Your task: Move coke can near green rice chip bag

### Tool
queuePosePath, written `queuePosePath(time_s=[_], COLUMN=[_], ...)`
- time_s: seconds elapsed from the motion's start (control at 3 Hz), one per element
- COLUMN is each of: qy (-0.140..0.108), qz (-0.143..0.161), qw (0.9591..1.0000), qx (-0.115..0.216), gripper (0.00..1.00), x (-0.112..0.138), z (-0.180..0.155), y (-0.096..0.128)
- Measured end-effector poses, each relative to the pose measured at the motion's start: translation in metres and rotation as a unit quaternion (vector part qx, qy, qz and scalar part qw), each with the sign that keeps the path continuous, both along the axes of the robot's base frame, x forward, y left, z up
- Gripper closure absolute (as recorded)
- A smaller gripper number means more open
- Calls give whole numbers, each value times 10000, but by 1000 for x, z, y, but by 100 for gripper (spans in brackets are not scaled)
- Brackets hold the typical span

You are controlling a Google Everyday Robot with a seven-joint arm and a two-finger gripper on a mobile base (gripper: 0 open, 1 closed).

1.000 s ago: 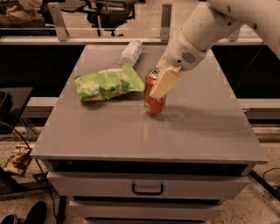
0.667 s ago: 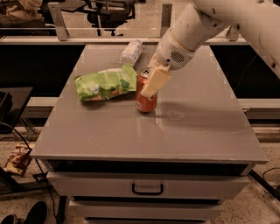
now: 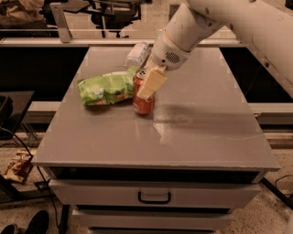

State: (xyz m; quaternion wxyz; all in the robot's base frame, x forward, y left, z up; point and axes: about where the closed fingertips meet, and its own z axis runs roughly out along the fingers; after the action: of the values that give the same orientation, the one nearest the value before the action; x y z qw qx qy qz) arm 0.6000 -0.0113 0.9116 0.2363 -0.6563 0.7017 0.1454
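1. Grey bench (image 3: pixel 206 137) with a handled drawer (image 3: pixel 154 196) fills a dim room; shoes (image 3: pixel 32 222) show on the floor at lower left.
2. Gripper (image 3: pixel 143 91) is at the upright coke can (image 3: pixel 145 106), which stands on the bench.
3. Coke can sits just beside the right end of the green rice chip bag (image 3: pixel 106 87); a clear bottle (image 3: pixel 137 54) lies behind them.

Grey table (image 3: pixel 192 137), drawer (image 3: pixel 114 197) with dark handle (image 3: pixel 154 197) under its front edge. Behind table: metal rail (image 3: pixel 91 31), office chair (image 3: pixel 114 11). Left of table: dark stand (image 3: pixel 13 98), crumpled wrapper (image 3: pixel 17 165) and black shoes (image 3: pixel 27 223) on speckled floor (image 3: pixel 270 224). Dim warm light.
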Motion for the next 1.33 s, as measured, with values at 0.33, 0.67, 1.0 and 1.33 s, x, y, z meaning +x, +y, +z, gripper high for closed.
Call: queuePosePath(time_s=[0.33,0.67,1.0,1.33], qy=[-66,-113,-108,-99], qz=[55,130,146,158], qw=[9999,9997,9997,9997], qx=[-85,-147,-152,-153], gripper=[62,38,15,0], x=[4,6,6,5], z=[-2,-5,-7,-8], y=[9,15,17,18])
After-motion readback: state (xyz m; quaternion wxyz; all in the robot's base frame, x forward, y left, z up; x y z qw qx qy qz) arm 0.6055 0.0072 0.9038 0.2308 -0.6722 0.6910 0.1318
